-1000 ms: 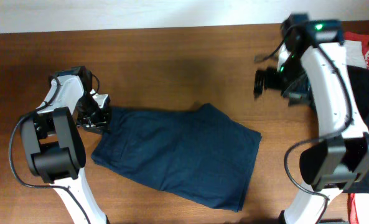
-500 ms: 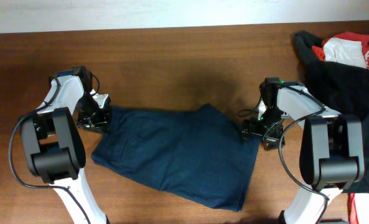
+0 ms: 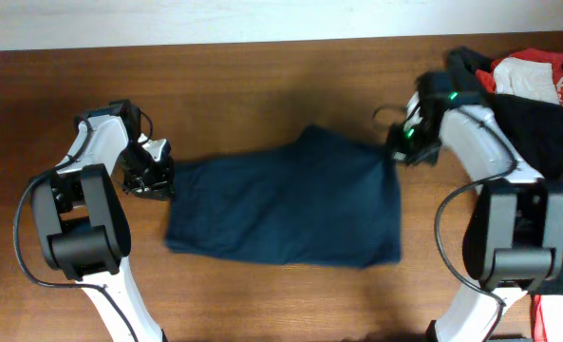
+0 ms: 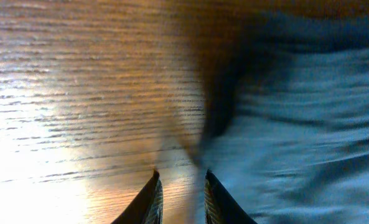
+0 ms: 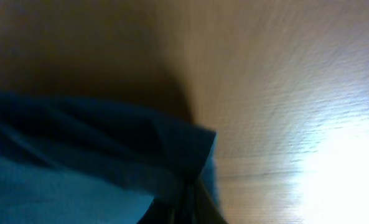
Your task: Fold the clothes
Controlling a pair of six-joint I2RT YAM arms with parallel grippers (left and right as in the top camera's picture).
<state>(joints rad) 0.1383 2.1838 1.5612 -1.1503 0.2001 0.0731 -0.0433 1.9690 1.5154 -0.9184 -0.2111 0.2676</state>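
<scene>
Now the navy shorts (image 3: 290, 204) lie spread on the wooden table (image 3: 262, 85) between both arms. The right gripper (image 3: 398, 155) sits at their upper right corner, clamped on a bunched fold of fabric. The left gripper (image 3: 158, 180) rests at their left edge, its fingers (image 4: 152, 198) nearly together beside the cloth; whether they pinch it cannot be told. A black garment (image 3: 528, 123) and a red-and-white garment (image 3: 528, 76) are heaped at the far right
</scene>
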